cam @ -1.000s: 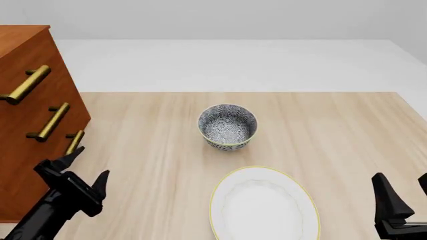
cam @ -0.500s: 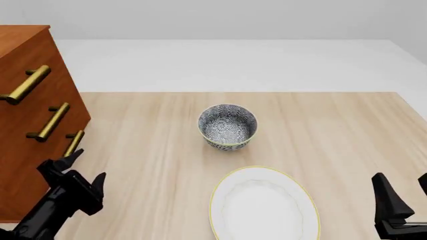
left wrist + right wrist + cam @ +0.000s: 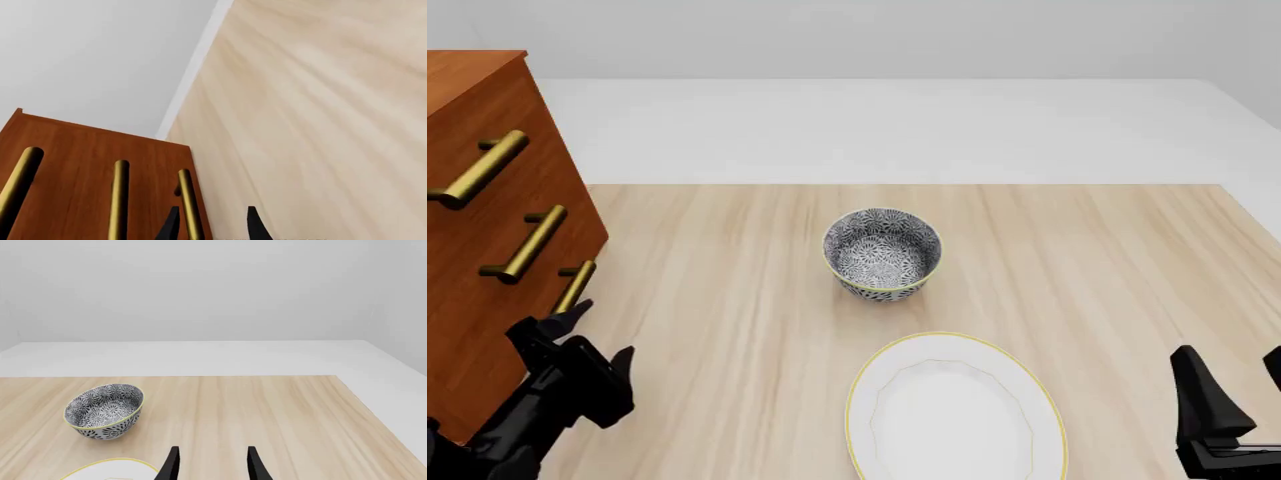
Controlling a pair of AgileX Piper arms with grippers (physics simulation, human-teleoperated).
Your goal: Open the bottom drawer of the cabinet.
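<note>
Cabinet (image 3: 487,200) is standing left of the bowl (image 3: 882,252), all 3 drawers looking closed. Left gripper (image 3: 577,340) is hovering spread just beside the bottom drawer (image 3: 507,330) handle (image 3: 575,284), gripping nothing. Grasping and pulling are remaining. Right gripper (image 3: 211,462) is idling spread.

Reddish-brown cabinet (image 3: 481,250), bottom drawer (image 3: 507,345) shut, brass handle

One cabinet (image 3: 481,250) is standing at the left edge of the front view, showing three brass bar handles: the top (image 3: 481,168), the middle (image 3: 531,243) and the lowest (image 3: 574,286). One patterned bowl (image 3: 882,253) is sitting at centre. One white plate (image 3: 956,412) is lying at lower centre. Two grippers are showing: the left gripper (image 3: 590,340) at lower left, the right gripper (image 3: 1228,385) at lower right.
</note>
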